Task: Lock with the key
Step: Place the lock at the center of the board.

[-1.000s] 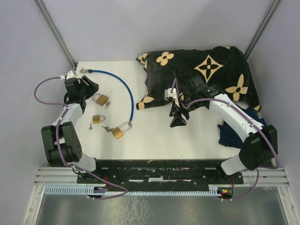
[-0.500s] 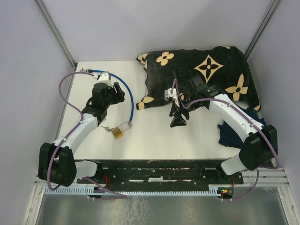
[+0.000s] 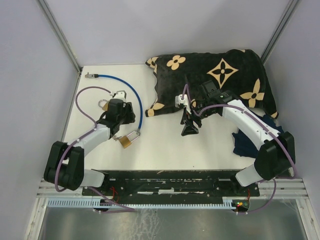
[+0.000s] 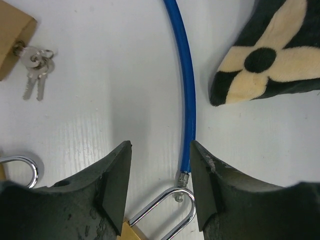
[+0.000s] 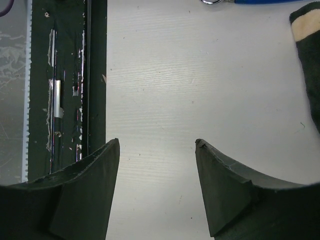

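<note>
A brass padlock (image 3: 126, 142) lies left of centre near the front edge of the table (image 3: 165, 150), its shackle pointing toward the back. The fingers of the left gripper (image 4: 161, 145) are spread to either side of that shackle and hold nothing. The right gripper (image 5: 157, 142) points down near the table's centre, its fingers also spread and empty over bare tabletop beside the black base plate (image 5: 95, 75). Just left of the left gripper, part of another shackle (image 4: 20, 159) shows. Farther back, a second padlock (image 4: 12, 30) has keys (image 4: 32, 62) hanging from its keyhole. A blue cable (image 4: 187, 100) meets the first padlock's shackle and arcs away to the far left corner. A black, flower-patterned blanket (image 3: 220, 75) fills the far right corner.
</note>
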`<state>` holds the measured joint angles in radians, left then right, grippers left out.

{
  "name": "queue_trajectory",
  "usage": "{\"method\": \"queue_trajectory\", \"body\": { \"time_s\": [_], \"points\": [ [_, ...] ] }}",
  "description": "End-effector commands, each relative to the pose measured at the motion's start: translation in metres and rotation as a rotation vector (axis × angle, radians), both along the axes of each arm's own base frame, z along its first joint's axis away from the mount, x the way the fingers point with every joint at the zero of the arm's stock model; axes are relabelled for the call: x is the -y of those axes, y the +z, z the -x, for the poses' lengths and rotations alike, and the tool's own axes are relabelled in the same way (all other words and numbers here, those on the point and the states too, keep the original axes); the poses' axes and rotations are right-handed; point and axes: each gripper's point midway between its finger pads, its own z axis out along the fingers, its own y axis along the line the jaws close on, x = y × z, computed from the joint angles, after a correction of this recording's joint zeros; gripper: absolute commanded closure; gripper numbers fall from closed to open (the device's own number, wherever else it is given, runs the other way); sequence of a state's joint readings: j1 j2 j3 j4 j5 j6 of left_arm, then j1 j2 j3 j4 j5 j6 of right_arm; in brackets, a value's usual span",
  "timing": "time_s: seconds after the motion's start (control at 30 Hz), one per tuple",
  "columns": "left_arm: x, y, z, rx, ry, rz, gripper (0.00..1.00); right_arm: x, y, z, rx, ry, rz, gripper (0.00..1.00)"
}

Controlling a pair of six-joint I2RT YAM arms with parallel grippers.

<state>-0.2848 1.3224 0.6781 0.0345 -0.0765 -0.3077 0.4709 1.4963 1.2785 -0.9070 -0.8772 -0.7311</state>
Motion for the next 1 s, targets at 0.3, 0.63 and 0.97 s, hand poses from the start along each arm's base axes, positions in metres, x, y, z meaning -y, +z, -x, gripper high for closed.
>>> {"method": "queue_trajectory", "body": {
  "time_s": [0.3,0.63,0.97],
  "points": [
    [0.035,-0.018,-0.006,-0.058,-0.041,-0.167,0.44,-0.001,-0.012,-0.003,-0.025,0.006,0.019,0.30],
    [0.036,-0.039,-0.013,-0.108,-0.015,-0.281,0.48,-0.002,-0.016,-0.005,-0.031,-0.006,0.027,0.29],
    [0.048,-0.062,-0.022,-0.163,-0.044,-0.276,0.64,-0.002,-0.021,-0.008,-0.040,-0.016,0.040,0.28]
  ]
}}
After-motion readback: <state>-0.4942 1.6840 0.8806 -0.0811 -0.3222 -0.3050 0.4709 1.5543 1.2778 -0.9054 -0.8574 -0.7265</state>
